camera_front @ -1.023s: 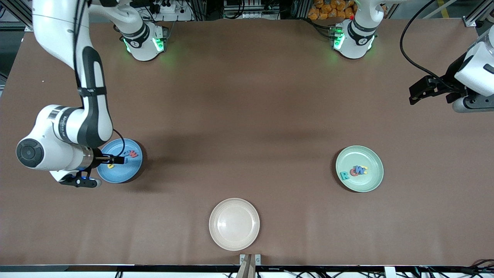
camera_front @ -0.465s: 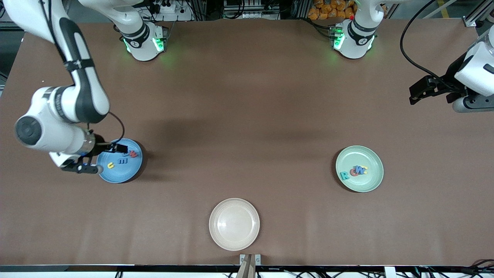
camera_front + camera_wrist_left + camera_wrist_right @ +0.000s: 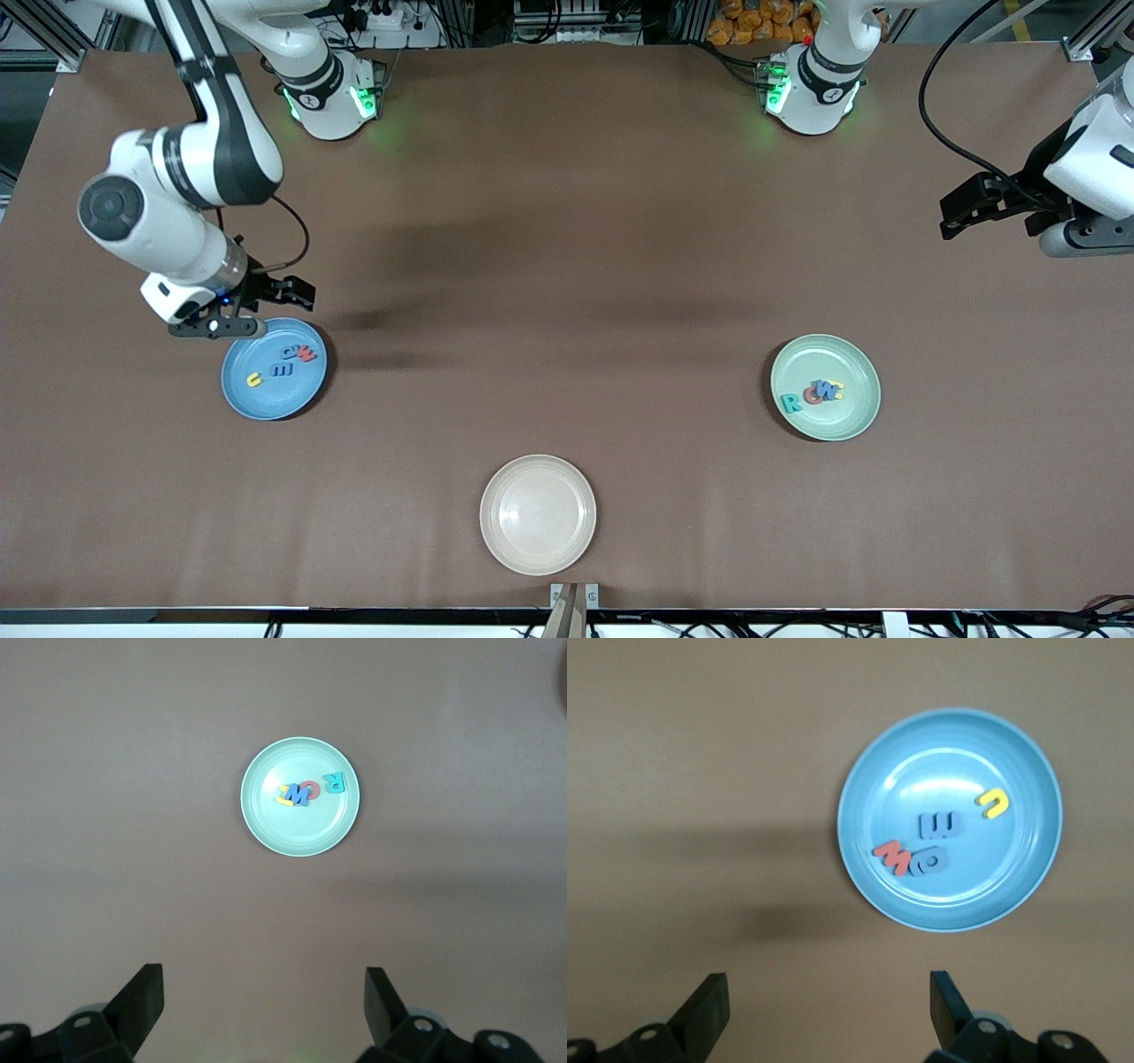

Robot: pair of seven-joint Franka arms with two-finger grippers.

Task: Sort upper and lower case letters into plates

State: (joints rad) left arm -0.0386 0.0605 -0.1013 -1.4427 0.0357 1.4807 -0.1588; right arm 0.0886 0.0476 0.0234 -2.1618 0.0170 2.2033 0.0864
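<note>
The blue plate [image 3: 266, 399] lies toward the right arm's end of the table and holds a yellow letter [image 3: 254, 379], a blue letter [image 3: 280, 369], a second blue letter [image 3: 290, 352] and a red letter [image 3: 306, 354]. It also shows in the right wrist view [image 3: 1010, 877]. The pale green plate [image 3: 828, 424] lies toward the left arm's end and holds a teal letter [image 3: 790, 403], a red letter [image 3: 812, 396], a blue letter [image 3: 826, 390] and a yellow one [image 3: 838, 385]; it also shows in the left wrist view [image 3: 301, 835]. My right gripper [image 3: 297, 294] is open and empty, over the bare table beside the blue plate. My left gripper [image 3: 946, 220] is open, empty and waits over the table's end.
A cream-beige round plate [image 3: 538, 514] with nothing in it lies near the table's front edge, midway between the two arms' ends. Both robot bases stand along the table's back edge.
My right gripper has risen from over the blue plate and drawn back toward the robots' bases, empty. The blue letter under it is now in plain view. The left arm has not moved.
</note>
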